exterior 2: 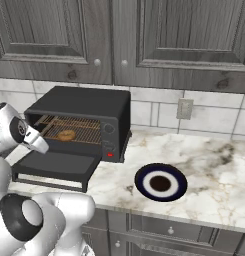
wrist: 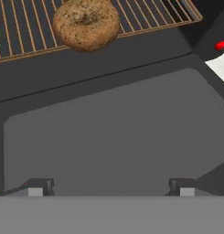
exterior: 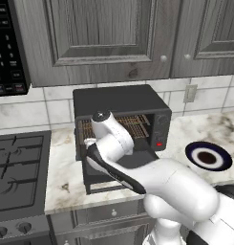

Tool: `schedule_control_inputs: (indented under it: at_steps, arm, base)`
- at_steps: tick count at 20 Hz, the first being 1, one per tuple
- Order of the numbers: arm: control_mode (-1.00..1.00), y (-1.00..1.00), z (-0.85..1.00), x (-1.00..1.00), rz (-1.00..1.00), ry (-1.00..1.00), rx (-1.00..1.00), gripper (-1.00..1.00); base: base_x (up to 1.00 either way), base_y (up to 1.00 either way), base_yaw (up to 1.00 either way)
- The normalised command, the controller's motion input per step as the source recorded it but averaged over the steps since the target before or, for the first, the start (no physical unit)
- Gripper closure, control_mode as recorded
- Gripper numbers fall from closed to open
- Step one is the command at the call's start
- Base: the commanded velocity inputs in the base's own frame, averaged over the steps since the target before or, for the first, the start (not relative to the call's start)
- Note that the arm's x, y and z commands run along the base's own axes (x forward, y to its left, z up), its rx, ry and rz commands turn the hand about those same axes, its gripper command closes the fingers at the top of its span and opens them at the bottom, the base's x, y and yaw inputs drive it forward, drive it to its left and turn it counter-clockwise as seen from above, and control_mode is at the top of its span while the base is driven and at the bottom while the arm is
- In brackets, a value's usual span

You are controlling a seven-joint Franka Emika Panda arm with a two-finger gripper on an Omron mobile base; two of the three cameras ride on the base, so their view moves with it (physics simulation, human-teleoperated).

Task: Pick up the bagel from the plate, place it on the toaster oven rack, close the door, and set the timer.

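- Right base view gave us the toaster oven (exterior 2: 89, 107) against the tiled wall, bare marble counter (exterior 2: 214, 175) stretching off to its right.
- We saw the door (exterior 2: 56, 167) dropped flat, its front edge near the counter's lip.
- We found the rack (wrist: 145, 18) ending just behind the door hinge.
- We noted the plate (exterior 2: 160, 183) bare, well apart from the oven.
- We saw the bagel (wrist: 86, 23) lying at the rack's front edge.
- We saw the gripper (wrist: 111, 185) over the door, jaws spread wide, holding nothing.

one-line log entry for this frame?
round brown bagel: on copper wire rack | dark drop-down door: open | gripper: jaws open, empty

Grey cabinets (exterior 2: 169, 35), marble counter (exterior 2: 214, 170), stove (exterior: 18, 167), microwave (exterior: 8, 48)
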Motion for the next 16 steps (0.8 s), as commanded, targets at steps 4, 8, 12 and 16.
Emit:
schedule_control_inputs:
  at_steps: [4,8,12,16]
  arm:
    - [-1.0,0.25,0.98,-0.58,0.1,0.03,-0.01,-1.0]
    - [-1.0,0.35,0.3,-0.73,0.16,0.01,-0.14,-1.0]
    - [-1.0,0.31,0.0,-0.78,0.21,0.0,-0.2,-1.0]
    - [-1.0,0.28,0.0,-0.52,0.27,0.01,-0.22,-1.0]
  base:
    - [0.0,0.0,0.0]
    - [0.0,0.0,0.0]
    - [0.0,0.0,0.0]
    - [0.0,0.0,0.0]
